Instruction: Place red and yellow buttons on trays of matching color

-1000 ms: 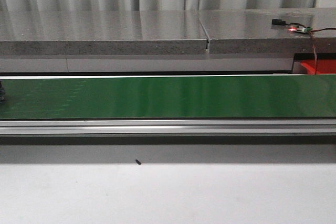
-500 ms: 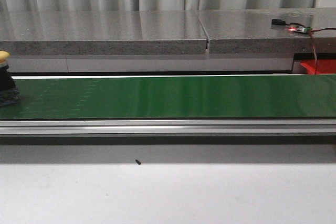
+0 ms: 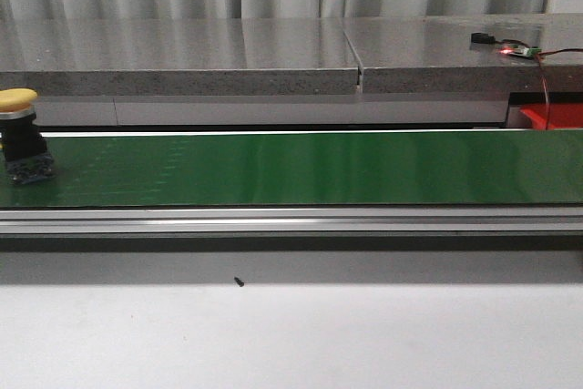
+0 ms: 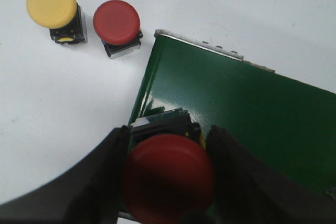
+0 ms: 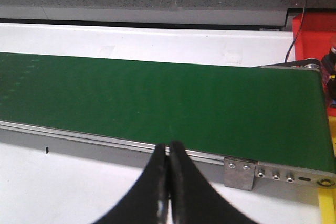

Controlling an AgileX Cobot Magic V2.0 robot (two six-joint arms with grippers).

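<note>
A yellow button (image 3: 19,99) on a black base stands at the far left of the green belt (image 3: 301,168) in the front view, where neither gripper shows. My left gripper (image 4: 168,132) is shut on a red button (image 4: 168,177), its fingers (image 4: 113,156) pressed against both sides, above the belt's end (image 4: 236,108). Another yellow button (image 4: 51,4) and another red button (image 4: 116,22) stand on the white table beside that end. My right gripper (image 5: 168,148) is shut and empty over the belt's near rail. A red tray (image 5: 315,35) sits past the belt's other end.
A grey stone ledge (image 3: 182,61) runs behind the belt, with a small circuit board (image 3: 519,50) and wires on it. The metal rail (image 3: 291,218) borders the belt in front. A yellow surface (image 5: 328,205) shows by the belt's bracket. White table lies in front.
The yellow button came into the front view from the left edge and has moved right along the belt; one second ago only part of it showed.
</note>
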